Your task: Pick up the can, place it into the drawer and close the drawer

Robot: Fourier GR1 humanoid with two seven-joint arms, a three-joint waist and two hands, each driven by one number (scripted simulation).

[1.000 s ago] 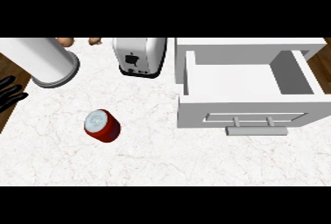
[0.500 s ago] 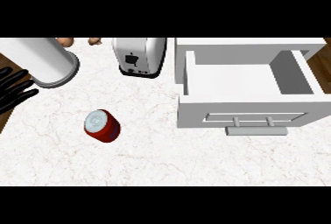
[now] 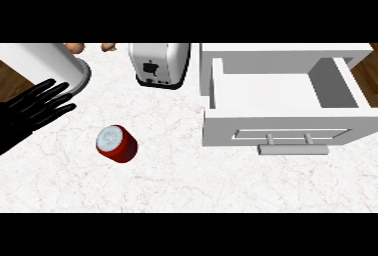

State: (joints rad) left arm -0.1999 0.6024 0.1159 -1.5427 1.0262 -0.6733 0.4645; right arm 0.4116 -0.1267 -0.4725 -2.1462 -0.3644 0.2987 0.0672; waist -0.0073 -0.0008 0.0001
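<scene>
Since the earlier frame the left hand [image 3: 26, 116] has come further onto the counter [image 3: 184, 180], and I see more of its palm now. It is to the left of the toaster [image 3: 159, 65] and a little lower. Its black fingers [image 3: 53, 92] are straight and spread apart, pointing up and to the right toward the toaster, and they hold nothing. The can [image 3: 116, 144] has not changed its place. It stands free on the white counter below the toaster and slightly to the left, with its silver top and red side both visible. I cannot tell if it is upright or tilted. The hand is near the can but does not touch it. Just beside the toaster on the right is the drawer [image 3: 277, 125], pulled open, with its grey handle [image 3: 293, 149] on the front. Left of the toaster is a white cylinder [image 3: 44, 65], just above the fingers. I do not see the right hand.
</scene>
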